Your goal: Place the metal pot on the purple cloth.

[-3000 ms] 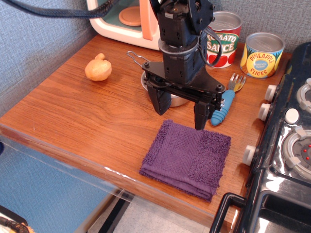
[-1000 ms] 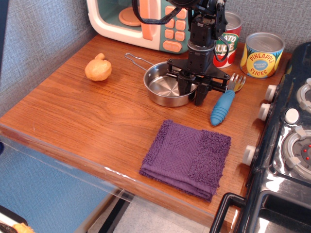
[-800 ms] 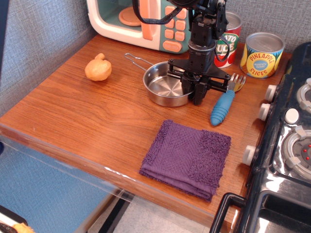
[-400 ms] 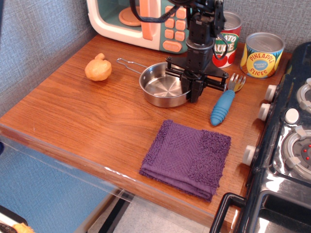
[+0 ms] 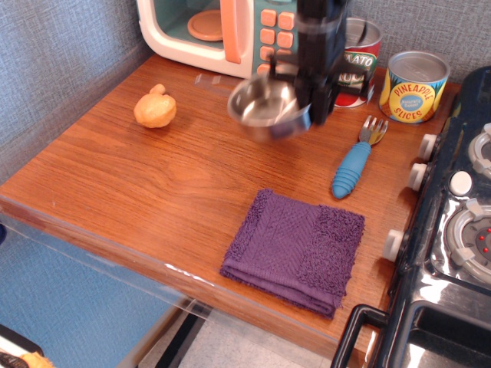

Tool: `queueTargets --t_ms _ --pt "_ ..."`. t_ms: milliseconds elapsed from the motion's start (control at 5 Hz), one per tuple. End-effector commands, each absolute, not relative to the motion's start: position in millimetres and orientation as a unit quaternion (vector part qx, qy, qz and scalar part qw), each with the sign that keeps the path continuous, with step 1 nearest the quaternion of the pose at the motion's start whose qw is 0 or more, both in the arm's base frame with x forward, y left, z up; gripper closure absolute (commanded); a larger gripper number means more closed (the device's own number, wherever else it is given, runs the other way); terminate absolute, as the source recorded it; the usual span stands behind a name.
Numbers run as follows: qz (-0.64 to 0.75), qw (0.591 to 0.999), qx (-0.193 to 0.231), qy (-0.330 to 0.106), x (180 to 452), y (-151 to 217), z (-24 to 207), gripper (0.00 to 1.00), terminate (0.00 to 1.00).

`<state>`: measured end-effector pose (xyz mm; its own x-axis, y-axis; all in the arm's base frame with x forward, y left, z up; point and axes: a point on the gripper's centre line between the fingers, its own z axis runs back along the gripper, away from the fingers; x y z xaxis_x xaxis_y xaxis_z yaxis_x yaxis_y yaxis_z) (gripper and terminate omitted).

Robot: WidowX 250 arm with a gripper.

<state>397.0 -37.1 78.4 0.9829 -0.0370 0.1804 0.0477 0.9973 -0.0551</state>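
Note:
The metal pot (image 5: 265,107) is a small shiny steel saucepan. It hangs in the air above the wooden counter, tilted and motion-blurred, its thin wire handle (image 5: 207,78) pointing left. My gripper (image 5: 307,106) is shut on the pot's right rim. The purple cloth (image 5: 296,249) is a folded dark purple towel lying flat near the counter's front edge, below and to the right of the pot, with nothing on it.
A toy microwave (image 5: 222,31) stands at the back. A tomato sauce can (image 5: 357,61) and a pineapple can (image 5: 414,86) stand back right. A blue-handled fork (image 5: 354,162) lies right of the pot. An orange lump (image 5: 155,109) lies left. A stove (image 5: 453,230) borders the right.
My gripper came down beside the pot, closed on its right rim, and has now lifted it off the counter. The cloth, fork and cans have not moved.

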Motion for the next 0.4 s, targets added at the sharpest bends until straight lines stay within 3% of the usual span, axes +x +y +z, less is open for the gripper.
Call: queueTargets --t_ms 0,200 --pt "-0.097 0.984 -0.030 -0.147 333.2 -80.0 130.8 1.00 0.00" --pt "-0.104 0.986 -0.030 -0.126 294.3 -94.3 114.8 1.00 0.00"
